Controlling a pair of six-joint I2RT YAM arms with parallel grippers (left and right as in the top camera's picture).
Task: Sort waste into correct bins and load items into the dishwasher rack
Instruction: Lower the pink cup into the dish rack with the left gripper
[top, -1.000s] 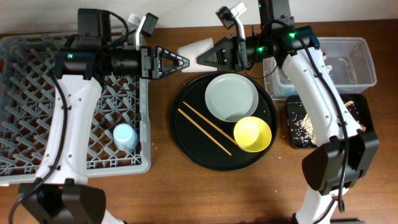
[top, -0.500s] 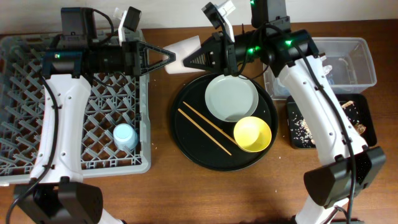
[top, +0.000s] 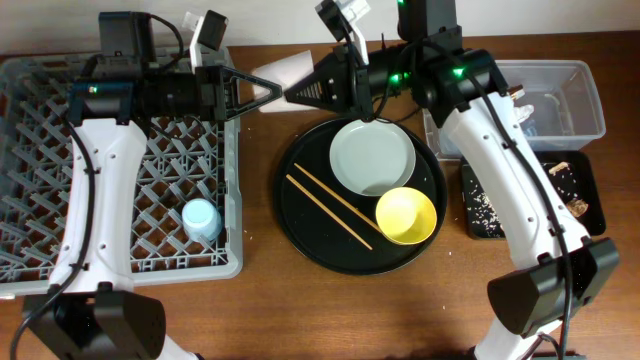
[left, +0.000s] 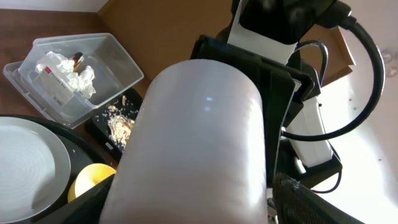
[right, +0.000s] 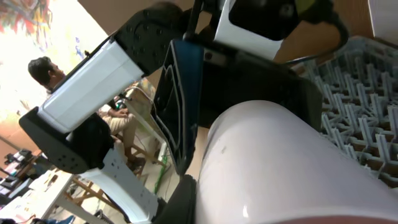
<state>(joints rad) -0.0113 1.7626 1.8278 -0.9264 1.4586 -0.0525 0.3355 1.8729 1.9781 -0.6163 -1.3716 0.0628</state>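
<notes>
A pale pink cup (top: 275, 72) hangs in the air between my two grippers, above the table's back edge. My right gripper (top: 292, 92) is shut on it; the cup fills the right wrist view (right: 280, 168). My left gripper (top: 270, 90) is open with a finger on each side of the cup (left: 199, 137), a slim gap at one finger. A blue cup (top: 201, 218) stands in the grey dishwasher rack (top: 60, 120). The plate (top: 372, 157), yellow bowl (top: 406, 215) and two chopsticks (top: 330, 210) lie on the round black tray (top: 300, 235).
The clear tub (top: 575, 75) at the back right holds crumpled paper and wrappers. The shallow black tray (top: 590, 175) in front of it holds crumbs and scraps. Both arms reach across the table's back half.
My right gripper has carried the pink cup to the left. My left gripper has drawn back left a little, and the cup now sits between its fingers.
</notes>
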